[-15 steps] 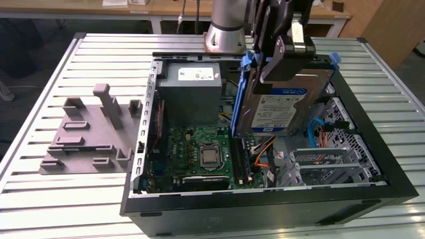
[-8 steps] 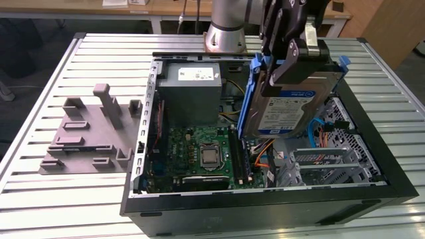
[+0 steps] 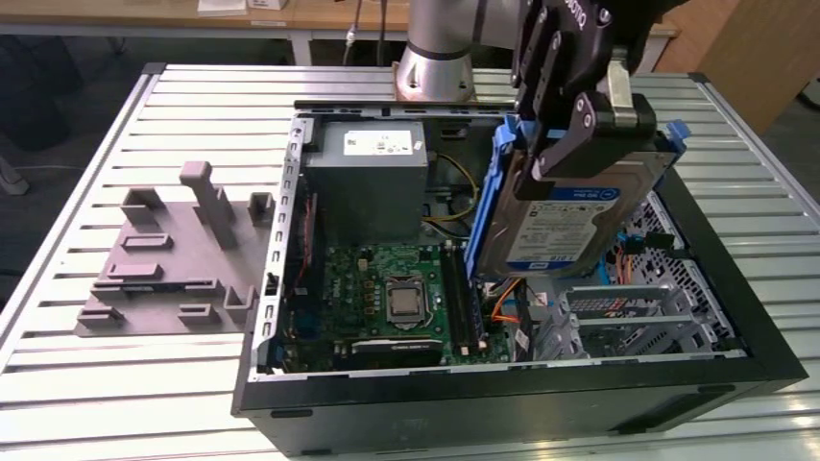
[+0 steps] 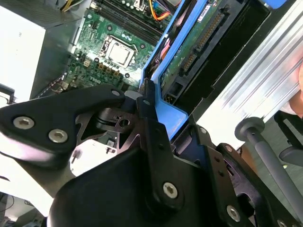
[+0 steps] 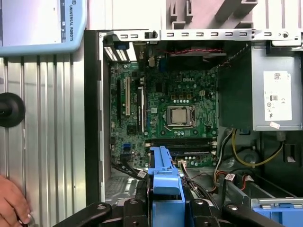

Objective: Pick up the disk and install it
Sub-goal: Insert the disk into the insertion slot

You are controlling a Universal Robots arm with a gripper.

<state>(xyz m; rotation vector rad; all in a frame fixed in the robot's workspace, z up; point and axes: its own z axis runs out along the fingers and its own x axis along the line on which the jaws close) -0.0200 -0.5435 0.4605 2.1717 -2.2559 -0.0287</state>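
Observation:
My gripper point(image 3: 579, 144) is shut on the disk point(image 3: 564, 223), a silver hard drive with a blue-and-white label and a blue carrier frame. It holds the disk on edge and tilted above the open computer case point(image 3: 513, 394), over the side towards the exterior view's right, next to the motherboard point(image 3: 391, 288). In the first wrist view the blue carrier point(image 5: 165, 182) stands clamped between the black fingers point(image 5: 137, 210). In the second wrist view the carrier's blue edge point(image 4: 168, 113) and the disk's green circuit board point(image 4: 189, 52) run away from the gripper towards the case.
A grey power supply box point(image 3: 365, 182) sits at the case's back. A metal drive cage point(image 3: 640, 312) lies below the disk. A grey fixture block point(image 3: 173, 259) stands on the slatted table point(image 3: 115, 384). A person's hand point(image 5: 12, 203) rests on the table beside the case.

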